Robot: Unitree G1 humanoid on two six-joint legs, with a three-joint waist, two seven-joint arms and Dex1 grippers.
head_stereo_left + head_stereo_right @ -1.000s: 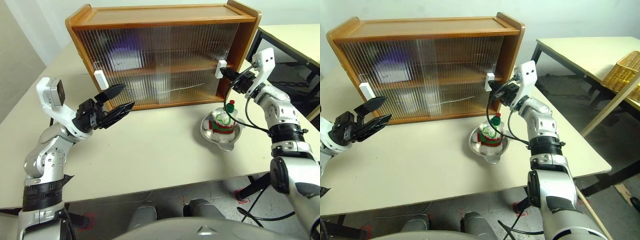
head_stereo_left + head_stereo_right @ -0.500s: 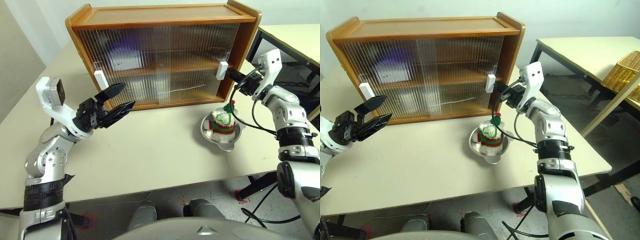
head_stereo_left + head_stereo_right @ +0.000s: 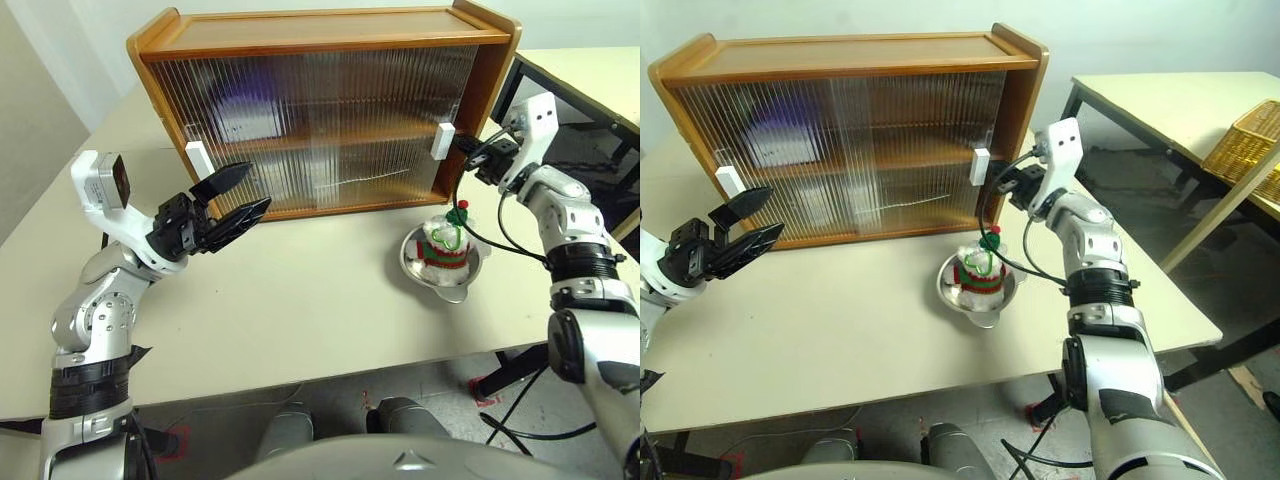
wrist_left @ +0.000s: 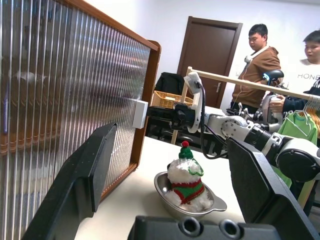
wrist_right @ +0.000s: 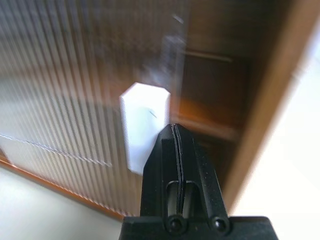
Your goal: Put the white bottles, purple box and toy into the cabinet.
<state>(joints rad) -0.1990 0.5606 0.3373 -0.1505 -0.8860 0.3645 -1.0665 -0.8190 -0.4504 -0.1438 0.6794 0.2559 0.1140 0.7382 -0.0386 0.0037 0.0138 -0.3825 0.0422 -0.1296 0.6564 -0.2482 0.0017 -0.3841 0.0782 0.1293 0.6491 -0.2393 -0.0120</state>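
Left eye view showed the large orange-brown wooden cabinet standing on the pale tabletop, its ribbed translucent sliding doors drawn almost fully across. The right arm reached forward and slightly inward, forearm roughly level, with the right gripper right at the white rectangular handle on the right-hand door; whether it touched could not be told. In the right wrist view its two black fingers were pressed together, holding nothing, tips beside that handle with a narrow dark gap of open cabinet next to it.

The left arm was bent at the elbow and raised over the table's left part, the left gripper tilted a little upward and pointing toward the cabinet's lower left front, near the other white handle but apart from it. Its fingers were spread wide and empty.

The small white plush toy in a red-and-green sweater sat in a round steel bowl on the table in front of the cabinet's right end. A blurred purple shape showed behind the upper left door.
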